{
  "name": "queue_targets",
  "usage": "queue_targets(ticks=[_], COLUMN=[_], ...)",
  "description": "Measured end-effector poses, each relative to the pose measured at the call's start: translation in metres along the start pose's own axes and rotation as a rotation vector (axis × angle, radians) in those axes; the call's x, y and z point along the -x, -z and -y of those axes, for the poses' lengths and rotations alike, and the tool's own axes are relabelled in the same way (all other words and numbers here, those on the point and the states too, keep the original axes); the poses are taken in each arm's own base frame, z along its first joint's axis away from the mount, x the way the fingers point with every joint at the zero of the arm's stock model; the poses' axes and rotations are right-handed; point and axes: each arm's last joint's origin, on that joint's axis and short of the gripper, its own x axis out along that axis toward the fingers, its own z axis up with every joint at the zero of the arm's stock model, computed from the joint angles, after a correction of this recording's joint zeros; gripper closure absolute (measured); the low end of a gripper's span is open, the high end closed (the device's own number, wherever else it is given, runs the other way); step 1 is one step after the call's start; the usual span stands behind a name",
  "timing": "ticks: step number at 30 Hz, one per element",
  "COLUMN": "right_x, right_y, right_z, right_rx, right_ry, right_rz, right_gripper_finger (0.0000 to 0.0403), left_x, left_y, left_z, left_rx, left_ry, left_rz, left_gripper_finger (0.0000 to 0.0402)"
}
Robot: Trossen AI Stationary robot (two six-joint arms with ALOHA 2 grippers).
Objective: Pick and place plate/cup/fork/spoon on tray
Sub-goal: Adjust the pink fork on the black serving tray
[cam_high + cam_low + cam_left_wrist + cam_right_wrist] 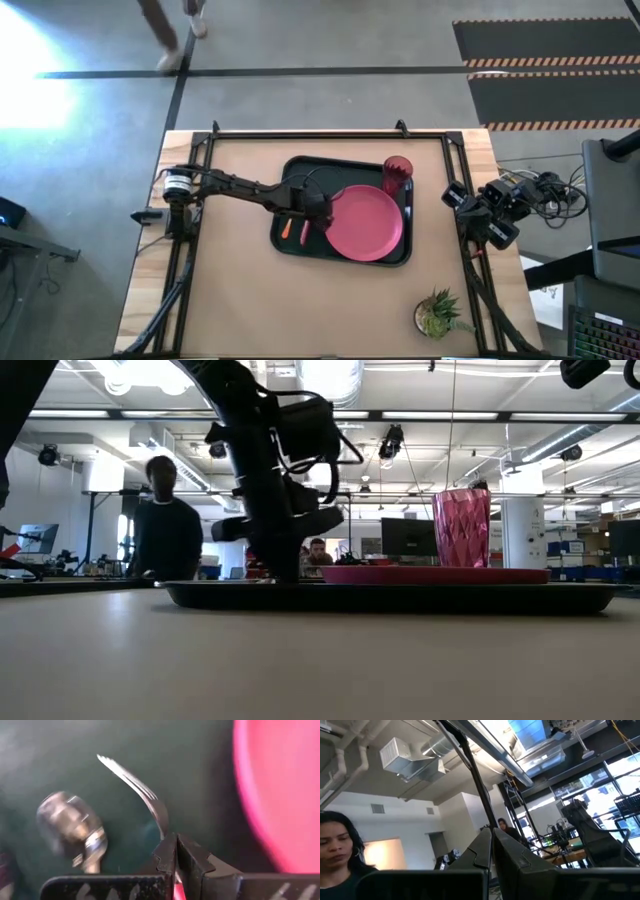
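Observation:
The dark tray (292, 243) lies mid-table. On it are the pink-red plate (365, 222) at its right and the dark-red cup (397, 172), upright in its far right corner. The orange-handled spoon (286, 228) lies on the tray's left part; its bowl (70, 827) shows in the left wrist view. My left gripper (316, 214) reaches down into the tray between the spoon and the plate and is shut on the fork (137, 787). My right gripper (492, 850) is shut and empty, parked at the table's right edge (482, 218). My left gripper pinches the fork between its two fingers at the neck, where the metal meets the pink-red handle (165, 827). The fingers come from above, pointing down into the tray. The tines (117, 767) stick out beyond the fingertips over the tray floor. Whether the fork rests on the tray, I cannot tell.
A small potted green plant (437, 313) stands near the table's near right corner. The plate's rim (250, 810) is close beside the left gripper. People (165, 525) stand in the room beyond the table.

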Motion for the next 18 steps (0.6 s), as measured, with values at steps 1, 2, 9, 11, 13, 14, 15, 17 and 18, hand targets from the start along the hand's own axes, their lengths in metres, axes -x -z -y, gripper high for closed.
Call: queue_targets(ticks=[1,2,9,11,13,14,15,17,18], right_x=[0.000,0.000,0.000,0.000,0.000,0.000,0.000,0.000,0.000], right_y=[0.000,-0.001,-0.001,-0.001,-0.001,-0.001,-0.001,-0.001,-0.001], right_z=[0.000,0.000,0.000,0.000,0.000,0.000,0.000,0.000,0.000], right_rx=[0.000,0.000,0.000,0.000,0.000,0.000,0.000,0.000,0.000], right_ry=[0.000,-0.001,-0.001,-0.001,-0.001,-0.001,-0.001,-0.001,0.000], right_rz=[0.001,0.003,0.002,0.002,0.002,0.002,0.002,0.001,0.000], right_gripper_finger=[0.0394,0.0394,0.0394,0.0394,0.0394,0.0394,0.0394,0.0394,0.0394], left_x=[0.000,0.000,0.002,0.004,0.005,0.006,0.007,0.009,0.011], left_y=[0.002,0.003,0.001,-0.002,-0.004,-0.004,-0.005,-0.004,-0.004], left_z=[-0.002,-0.004,-0.002,0.001,0.001,0.001,0.000,-0.002,-0.004], left_rx=[-0.009,-0.015,-0.010,-0.006,-0.007,-0.008,-0.011,-0.022,-0.026], left_ry=[-0.021,-0.036,-0.026,-0.017,-0.028,-0.037,-0.048,-0.075,-0.092], left_rz=[-0.018,-0.032,-0.022,-0.012,-0.002,0.004,0.009,0.005,0.004], left_gripper_finger=[0.0401,0.0401,0.0401,0.0401,0.0401,0.0401,0.0401,0.0401,0.0401])
